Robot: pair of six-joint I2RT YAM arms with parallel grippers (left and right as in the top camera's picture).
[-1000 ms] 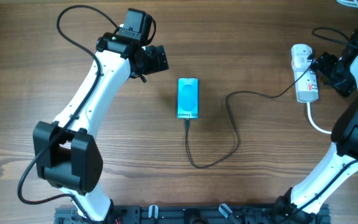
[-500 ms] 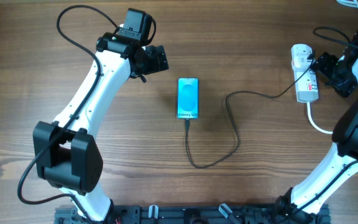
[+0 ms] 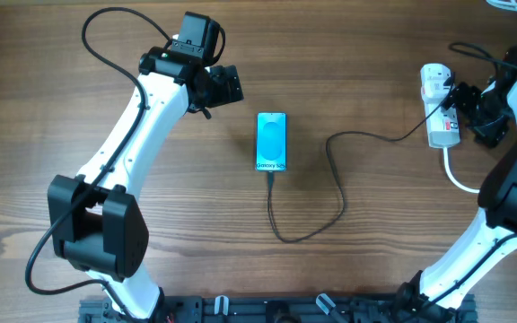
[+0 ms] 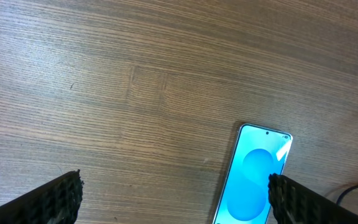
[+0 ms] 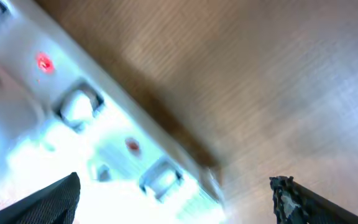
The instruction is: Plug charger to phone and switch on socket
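The phone lies flat mid-table with its cyan screen lit. The thin black charger runs from the phone's bottom edge, loops toward the front, then goes right to the white socket. My left gripper hovers open and empty, up and left of the phone. In the left wrist view the phone lies just inside the right finger of the left gripper. My right gripper is open at the socket's right side. The right wrist view is blurred and shows the socket with red marks under the right gripper.
The socket's thick white cord curves off to the right, under the right arm's forearm. Robot cables loop near both arms at the back. The wooden table spreads all around.
My right gripper has shifted slightly beside the socket and its wrist view is motion-blurred. The left arm, phone and charger have not moved.
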